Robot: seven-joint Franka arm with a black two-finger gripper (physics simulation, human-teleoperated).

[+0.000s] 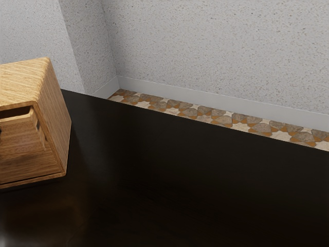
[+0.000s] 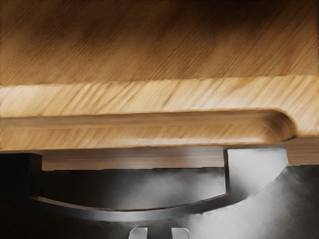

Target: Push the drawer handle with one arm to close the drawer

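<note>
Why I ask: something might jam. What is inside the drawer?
Above the front of the drawer there is a narrow, dark gap, with no contents discernible. The cabinet and that front cover the rest, so I cannot tell.

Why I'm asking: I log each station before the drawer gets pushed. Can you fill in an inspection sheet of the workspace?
Surface: black tabletop, glossy in places.
Job's things: wooden cabinet at the exterior view's left edge; its drawer has a dark gap above its front, and whether it is fully closed I cannot tell; curved dark handle.
Clutter: nothing seen.
Gripper: near the handle; open or shut cannot be told.
Cables: nothing seen.
Surroundings: speckled grey wall, pale skirting, patterned floor beyond the tabletop.
</note>
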